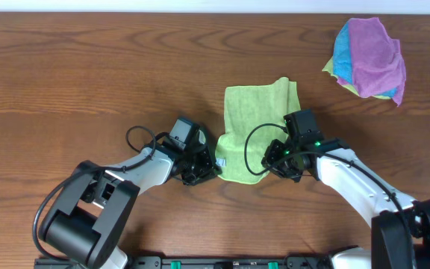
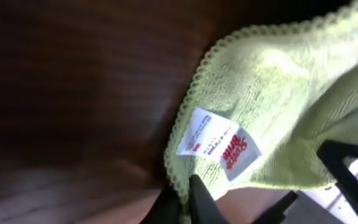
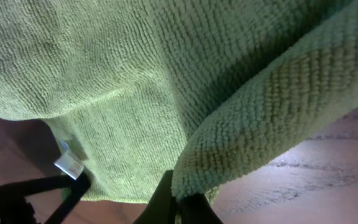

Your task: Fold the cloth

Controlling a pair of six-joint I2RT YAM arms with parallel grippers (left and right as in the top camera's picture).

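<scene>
Right, over on the left, the left gripper [image 1: 204, 170] sits low on the wooden counter [image 1: 80, 67], pushed up against the near-left corner of the lime-green cloth [image 1: 254, 123]. Its wrist view shows the fingers [image 2: 197, 198] drawn together on the scalloped hem, just below the white tag [image 2: 219, 147] with its red lettering. So it's clenched on that corner.

Moving to the middle, the cloth lies between the two arms. It's rumpled, narrower than a flat square, with a peak of fabric bunched at its far right corner. Its near edge curves from one gripper across to the other.

On to the right gripper [image 1: 276, 160], tucked against the cloth's near-right side with its green lights glowing. From its own camera, a thick rolled fold of green microfibre runs straight down into the closed fingertips, so it's clamped on the cloth too.

Far right, at the back corner of the counter and well apart from all this, a purple cloth [image 1: 378, 51] sits heaped over a blue cloth [image 1: 341, 58].
</scene>
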